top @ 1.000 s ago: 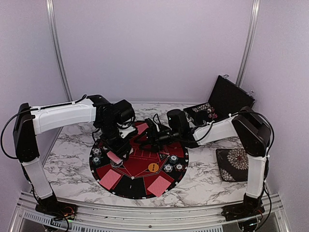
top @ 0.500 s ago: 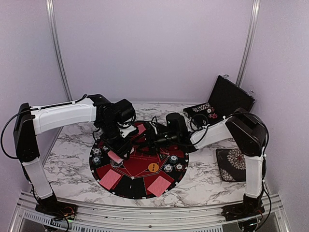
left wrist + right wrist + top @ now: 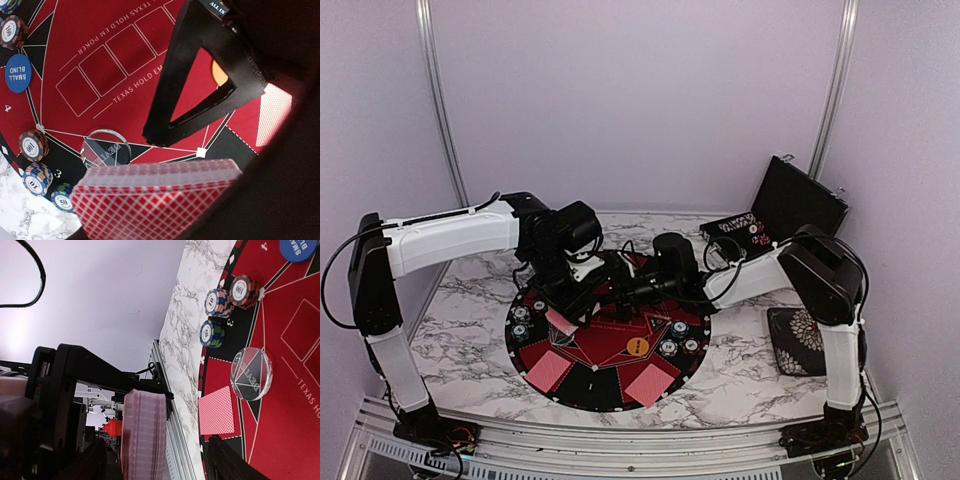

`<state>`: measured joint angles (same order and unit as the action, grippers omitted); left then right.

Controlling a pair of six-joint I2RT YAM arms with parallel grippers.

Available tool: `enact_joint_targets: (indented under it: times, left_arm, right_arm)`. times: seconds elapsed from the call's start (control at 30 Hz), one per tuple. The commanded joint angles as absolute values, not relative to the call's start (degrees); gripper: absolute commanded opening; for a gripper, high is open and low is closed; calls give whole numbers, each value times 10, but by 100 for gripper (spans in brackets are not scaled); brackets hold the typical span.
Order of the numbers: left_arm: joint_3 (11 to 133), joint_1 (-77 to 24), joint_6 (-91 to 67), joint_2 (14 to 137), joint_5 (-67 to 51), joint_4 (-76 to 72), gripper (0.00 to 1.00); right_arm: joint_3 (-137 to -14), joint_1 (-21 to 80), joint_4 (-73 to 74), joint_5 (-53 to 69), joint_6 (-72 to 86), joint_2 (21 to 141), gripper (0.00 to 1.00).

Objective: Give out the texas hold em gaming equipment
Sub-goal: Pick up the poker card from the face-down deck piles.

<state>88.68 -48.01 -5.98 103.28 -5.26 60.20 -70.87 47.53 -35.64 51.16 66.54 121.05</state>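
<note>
A deck of red-backed playing cards [image 3: 155, 200] is held in my left gripper [image 3: 565, 308], which is shut on it above the left part of the round poker mat [image 3: 610, 395]. My right gripper [image 3: 160, 462] is open. Its fingers [image 3: 230, 460] stand to either side of the deck [image 3: 145, 435] with gaps on both sides. One right finger [image 3: 200, 85] shows as a black triangle in the left wrist view. On the mat lie a clear dealer disc [image 3: 105, 149], a blue small-blind disc [image 3: 18, 73], an orange disc [image 3: 638, 346], chip stacks [image 3: 34, 145] and two dealt cards [image 3: 549, 370] [image 3: 650, 384].
A black hinged case [image 3: 785, 205] stands open at the back right. A dark flower-patterned tray [image 3: 800, 340] lies on the marble table to the right of the mat. More chip stacks [image 3: 678, 335] sit at the mat's right rim. Both arms cross over the mat's middle.
My right gripper has moved left across the mat, up to the deck held by my left gripper. The left arm has barely moved.
</note>
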Motion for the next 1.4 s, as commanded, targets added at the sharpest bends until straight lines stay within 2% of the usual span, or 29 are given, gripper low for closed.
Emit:
enact_joint_targets:
  times: [0.0,0.47,1.37]
  left_arm:
    - [907,-483,-52,1035,-59,605,46]
    - [905,-483,-47,1029,-54,605,46]
    - [898,-483,-48,1029,-52,605,46]
  right_arm:
    - [-737,486,-369,513,674,1230,66]
    - [-724,478,-298,475,623,1222,58]
    - [-699,459,-291,464,610,1169,56]
